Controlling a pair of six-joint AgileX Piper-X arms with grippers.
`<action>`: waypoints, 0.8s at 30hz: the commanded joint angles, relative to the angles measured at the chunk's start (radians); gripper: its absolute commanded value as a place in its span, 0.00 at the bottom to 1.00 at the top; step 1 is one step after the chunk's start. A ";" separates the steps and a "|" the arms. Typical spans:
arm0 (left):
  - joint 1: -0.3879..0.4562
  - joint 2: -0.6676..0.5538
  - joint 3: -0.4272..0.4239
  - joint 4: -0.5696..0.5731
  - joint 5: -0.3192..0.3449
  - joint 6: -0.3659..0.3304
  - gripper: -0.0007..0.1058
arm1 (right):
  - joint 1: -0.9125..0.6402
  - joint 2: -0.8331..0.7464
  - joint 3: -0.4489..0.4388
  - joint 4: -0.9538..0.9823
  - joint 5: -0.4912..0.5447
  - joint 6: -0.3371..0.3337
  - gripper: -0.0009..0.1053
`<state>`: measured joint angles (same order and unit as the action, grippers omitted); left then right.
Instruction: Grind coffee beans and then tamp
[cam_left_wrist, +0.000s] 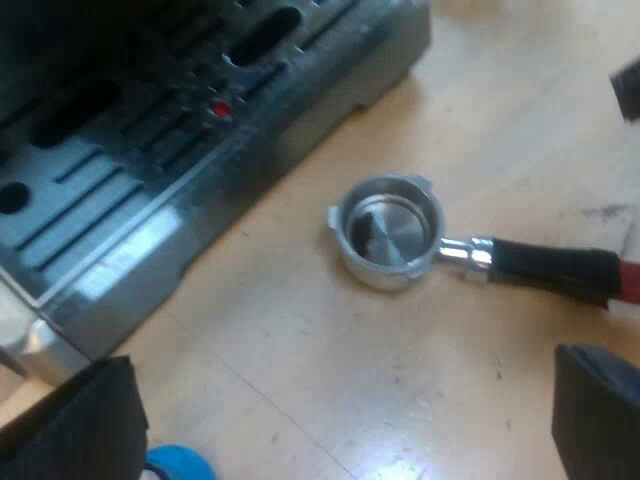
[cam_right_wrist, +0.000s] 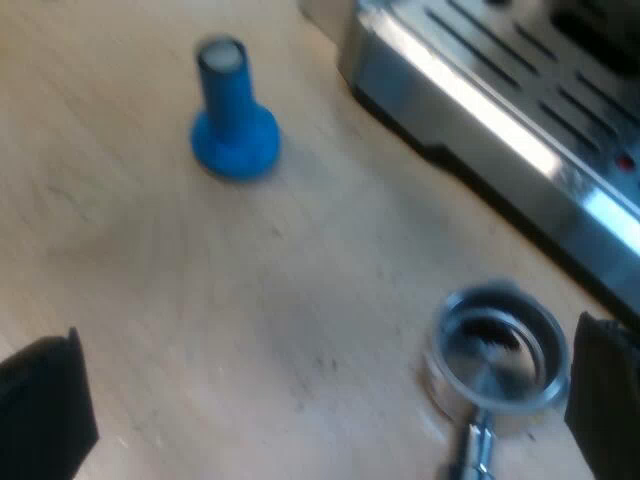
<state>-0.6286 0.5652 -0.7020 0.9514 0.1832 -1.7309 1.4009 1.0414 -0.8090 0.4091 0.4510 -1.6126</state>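
The metal holder lies loose on the wooden table just off the espresso machine's drip tray. Its basket looks empty, and its dark handle ends in red. My left gripper hangs open above the table close to the holder, with nothing between its fingers. A blue tamper stands upright on the table near the machine's base. My right gripper is open and empty, with the holder's basket close by one finger and the tamper farther off.
The machine's slotted drip tray has a small red marker on it. A sliver of the blue tamper peeks out by one left finger. A dark object shows over the table beyond the handle. Bare wood lies between tamper and holder.
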 joint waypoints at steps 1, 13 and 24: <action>0.001 -0.010 -0.032 0.025 -0.042 -0.021 0.80 | 0.000 -0.009 -0.002 -0.054 -0.018 -0.042 0.95; 0.182 -0.010 -0.044 0.090 -0.074 -0.030 0.80 | 0.000 -0.009 0.143 -0.361 -0.029 -0.097 0.95; 0.233 0.124 -0.016 0.100 -0.059 0.004 0.80 | 0.000 -0.009 0.277 -0.487 -0.031 -0.147 0.95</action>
<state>-0.3962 0.6867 -0.7179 1.0503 0.1222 -1.7282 1.4009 1.0414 -0.5299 -0.0617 0.4294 -1.7432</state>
